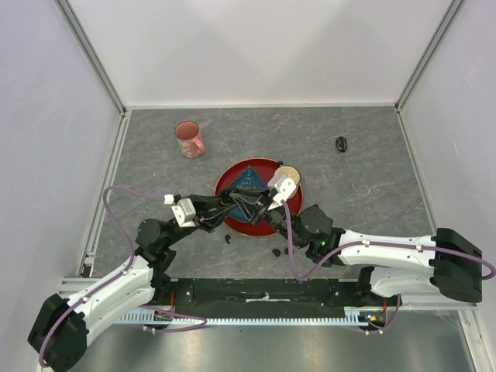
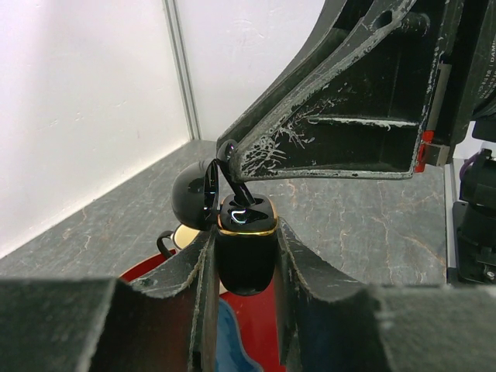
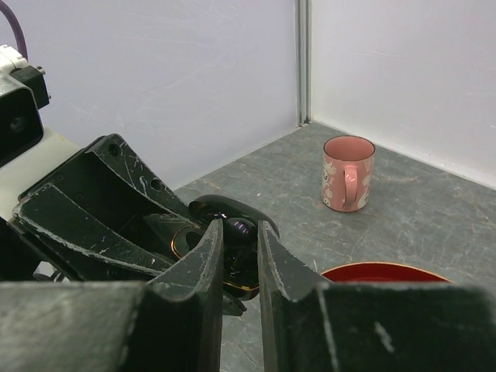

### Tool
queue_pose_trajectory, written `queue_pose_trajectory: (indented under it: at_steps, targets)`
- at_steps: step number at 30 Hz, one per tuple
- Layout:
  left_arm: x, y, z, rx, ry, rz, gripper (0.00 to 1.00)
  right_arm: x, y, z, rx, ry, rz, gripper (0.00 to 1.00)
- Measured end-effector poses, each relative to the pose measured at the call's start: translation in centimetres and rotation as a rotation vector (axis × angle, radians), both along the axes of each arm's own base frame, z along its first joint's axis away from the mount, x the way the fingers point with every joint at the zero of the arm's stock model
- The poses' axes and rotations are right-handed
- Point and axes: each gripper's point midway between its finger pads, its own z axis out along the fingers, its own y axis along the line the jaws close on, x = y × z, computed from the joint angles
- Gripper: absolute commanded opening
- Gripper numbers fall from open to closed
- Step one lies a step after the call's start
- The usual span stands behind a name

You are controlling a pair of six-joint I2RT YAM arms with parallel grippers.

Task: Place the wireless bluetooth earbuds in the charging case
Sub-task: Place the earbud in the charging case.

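Note:
My left gripper [image 2: 246,232] is shut on the charging case [image 2: 246,256], a black shell with a gold rim, held upright over the red plate [image 1: 263,172]. Its lid [image 2: 194,198] hangs open to the left. My right gripper [image 3: 240,232] is shut on one glossy black earbud [image 2: 235,186], whose lower end reaches into the case's open top. The right wrist view shows that earbud [image 3: 239,227] between the fingers, with the open lid [image 3: 225,203] behind it. The two grippers [image 1: 246,204] meet above the plate. Three more earbuds [image 1: 227,239] [image 1: 277,252] lie on the table nearby.
A pink mug [image 1: 189,139] stands at the back left. A second black case [image 1: 341,143] lies at the back right. The plate also holds a dark blue triangular piece [image 1: 249,177] and a cream round object [image 1: 290,171]. White walls enclose the table on three sides.

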Motion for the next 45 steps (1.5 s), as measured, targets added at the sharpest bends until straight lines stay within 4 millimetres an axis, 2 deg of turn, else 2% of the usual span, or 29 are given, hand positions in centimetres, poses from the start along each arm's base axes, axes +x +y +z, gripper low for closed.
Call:
queue_pose_trajectory:
  at_steps: [22,45]
  targets:
    - [0.02,0.01,-0.04,0.001,0.002,0.001,0.02,0.35,-0.27,0.02,-0.047,-0.062,-0.035,0.00]
    - [0.14,0.12,0.02,-0.023,0.036,0.009,0.02,-0.30,-0.13,-0.28,-0.120,-0.128,-0.057,0.00]
